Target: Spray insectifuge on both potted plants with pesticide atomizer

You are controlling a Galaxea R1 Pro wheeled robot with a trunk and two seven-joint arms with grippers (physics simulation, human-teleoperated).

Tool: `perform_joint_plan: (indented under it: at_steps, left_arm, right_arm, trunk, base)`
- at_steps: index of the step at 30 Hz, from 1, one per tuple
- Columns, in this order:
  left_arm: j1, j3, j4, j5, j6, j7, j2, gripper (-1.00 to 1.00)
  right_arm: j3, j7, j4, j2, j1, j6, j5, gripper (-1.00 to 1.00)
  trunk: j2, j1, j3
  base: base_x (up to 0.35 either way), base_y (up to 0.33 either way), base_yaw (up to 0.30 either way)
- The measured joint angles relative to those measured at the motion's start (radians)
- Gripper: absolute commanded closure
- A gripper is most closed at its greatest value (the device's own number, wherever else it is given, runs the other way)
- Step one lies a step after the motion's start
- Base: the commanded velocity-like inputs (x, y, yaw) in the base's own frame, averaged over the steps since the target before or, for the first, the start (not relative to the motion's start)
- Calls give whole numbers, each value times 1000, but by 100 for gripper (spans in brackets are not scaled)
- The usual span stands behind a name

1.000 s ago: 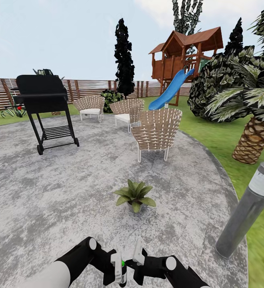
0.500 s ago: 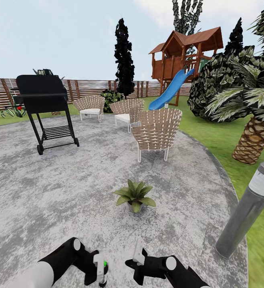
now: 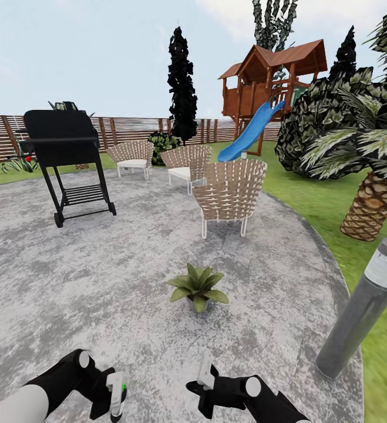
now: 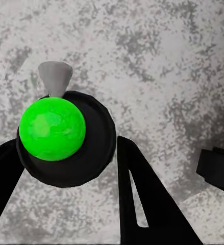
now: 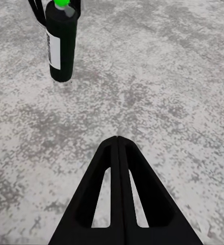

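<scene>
Swinging left and away from the closed, empty right claw [image 3: 204, 369], the left claw [image 3: 117, 395] grips the upright pesticide atomizer [image 5: 61, 42] over the paved patch [image 3: 128, 270], short of the potted plant [image 3: 197, 286] ahead.

Paved patch [image 3: 70, 282] with one potted plant [image 3: 197, 286] at its middle.
Behind the plant stand three chairs [image 3: 231, 194]; a grill [image 3: 67, 158] lies left, a bollard lamp [image 3: 363, 305] right. The atomizer [image 3: 117, 395], seemingly upright, sits in the left gripper [image 3: 115, 405], left of the right gripper [image 3: 204, 376].
</scene>
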Motion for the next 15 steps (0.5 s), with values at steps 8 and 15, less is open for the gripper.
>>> perform_joint_plan:
  at_steps: [8,15]
  left_arm:
    - [0,1,1,6,-1,0,65,100]
    - [2,16,-6,8,4,11,66,100]
  right_arm:
    - [-1,0,1,-6,0,0,-1,-100]
    - [-6,-8,8,-19,0,0,-3,-100]
  trunk:
    - [0,0,0]
    - [0,0,0]
  base:
    - [0,0,0]
    - [0,0,0]
